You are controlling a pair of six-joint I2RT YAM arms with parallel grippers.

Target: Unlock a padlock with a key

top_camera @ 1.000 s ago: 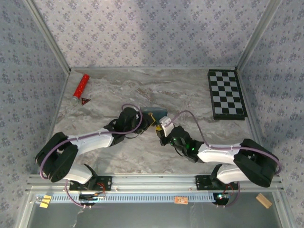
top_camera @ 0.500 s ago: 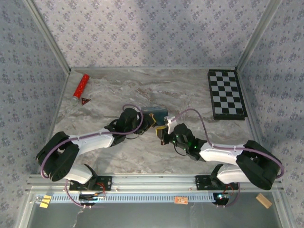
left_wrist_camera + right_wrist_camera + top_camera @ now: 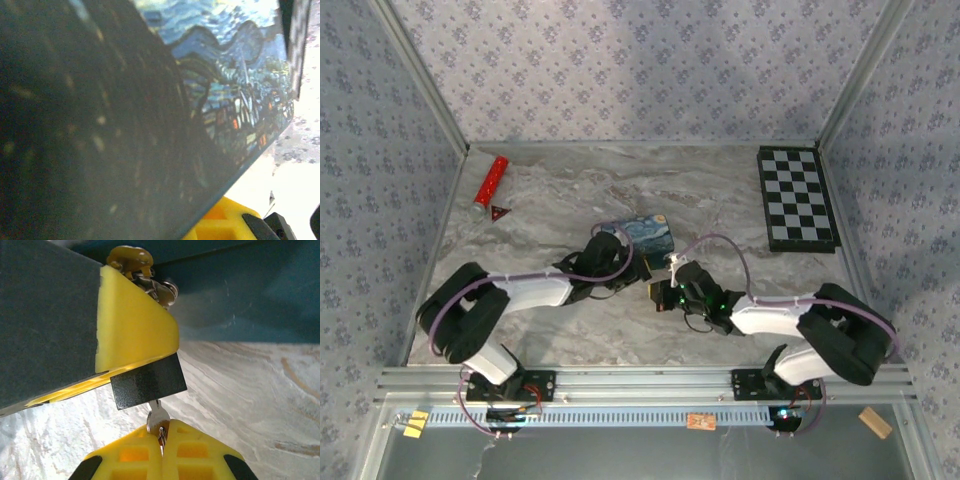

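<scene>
Right jaws pressed together on the head of a silvery key [image 3: 156, 418], fingertips [image 3: 187, 445] meeting just below the padlock [image 3: 147, 382]; key blade runs up into the underside of the black lock body. Left jaws clamped on the padlock from above: one yellow finger [image 3: 132, 325] lies over its top and the lock body sticks out beneath that finger, clear of the table [image 3: 260, 390]. Small yellow disc and silvery metal bits [image 3: 159, 289] at the finger's upper end; cannot tell whether these are the shackle. Blue painted tin [image 3: 645, 232] just behind both jaws, close up against the left wrist camera. From above, both arms meet near the table's middle, padlock between them. Well apart at far left, red cylinder [image 3: 489, 182] with dark-red triangle [image 3: 500, 210] beside it; checkered board [image 3: 797, 198] at far right.
</scene>
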